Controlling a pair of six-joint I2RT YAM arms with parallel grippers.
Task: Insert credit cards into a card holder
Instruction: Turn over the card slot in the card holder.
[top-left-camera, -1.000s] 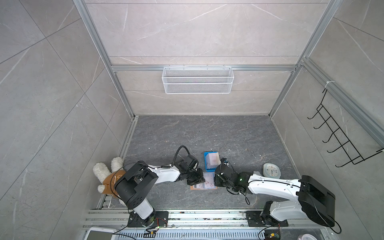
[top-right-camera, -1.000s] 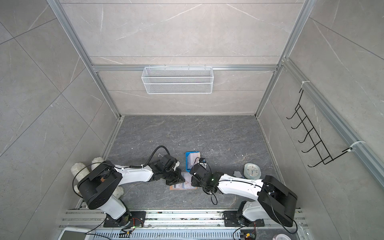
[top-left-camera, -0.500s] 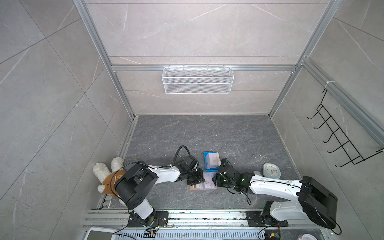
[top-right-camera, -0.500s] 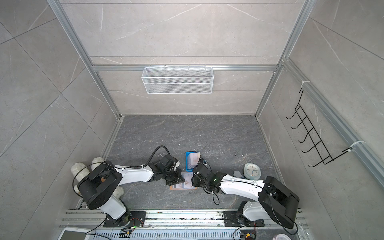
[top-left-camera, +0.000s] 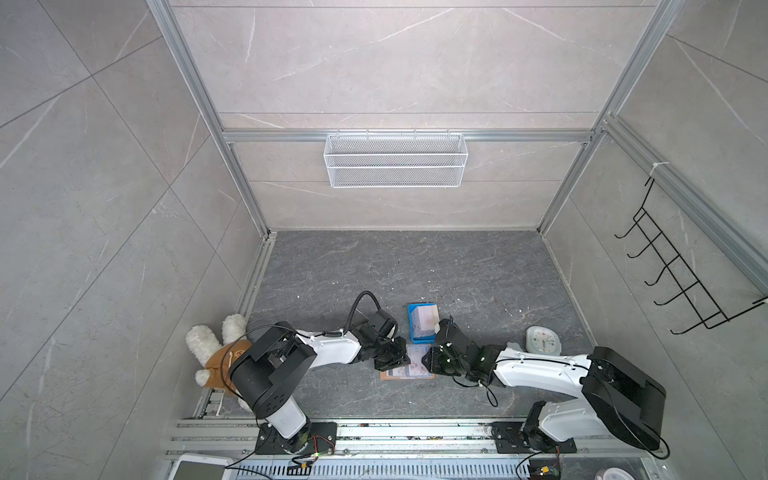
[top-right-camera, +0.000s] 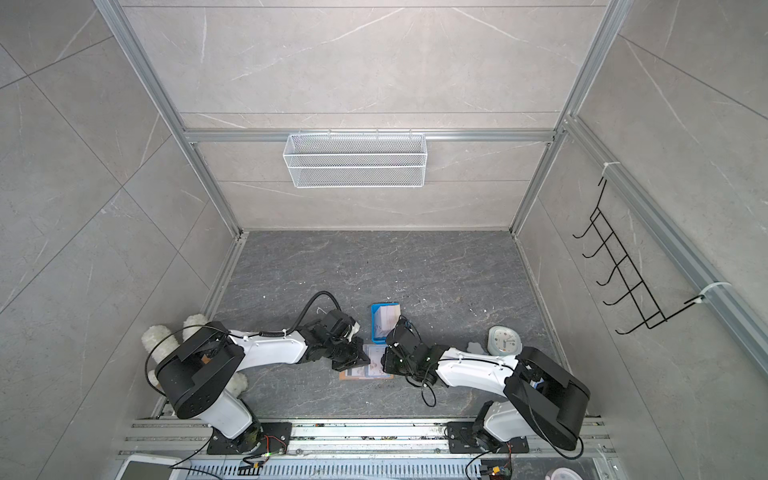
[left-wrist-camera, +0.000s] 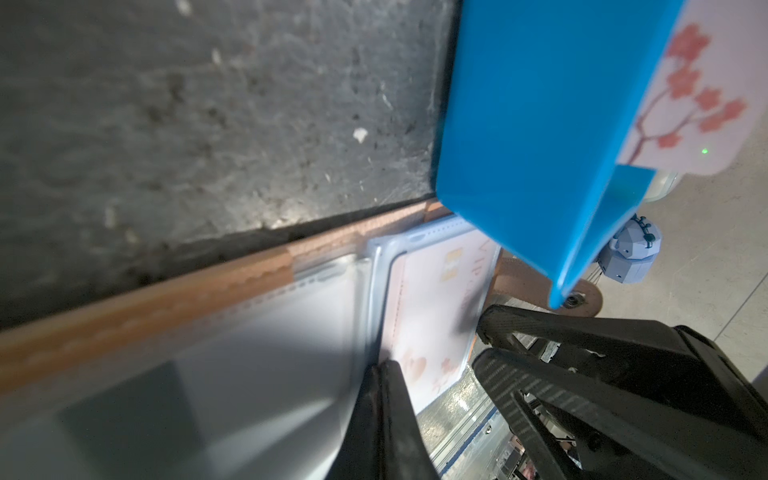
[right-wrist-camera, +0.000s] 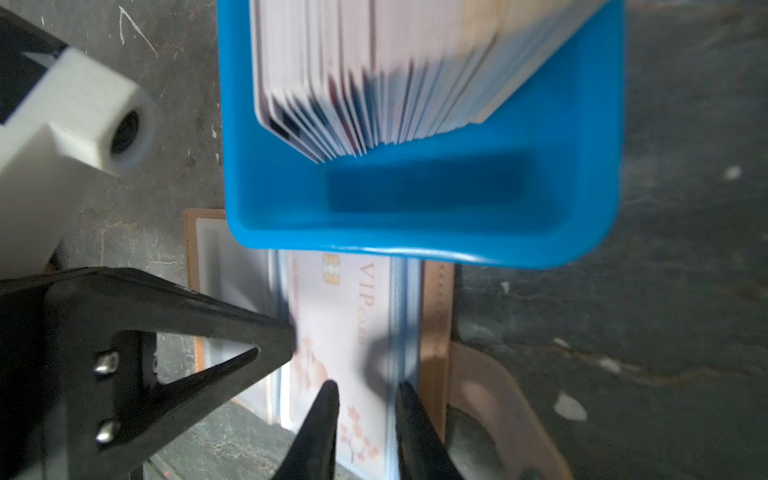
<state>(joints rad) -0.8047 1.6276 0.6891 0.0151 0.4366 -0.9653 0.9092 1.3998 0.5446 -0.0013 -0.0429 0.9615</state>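
On the floor just beside the blue tray, the card holder lies open with a card flat in its clear sleeve. The card looks light, stiff and slick, so it is best pushed by its short edge. The sleeve looks floppy. The right gripper is slightly parted and empty, with its tips over the card's end. The left gripper is clenched at the sleeve's edge. Whether it pinches a leaf, I cannot tell.

Tan card holder open flat on desk, pale-pink VIP credit card in its clear sleeve, other credit cards fanned upright in blue tray
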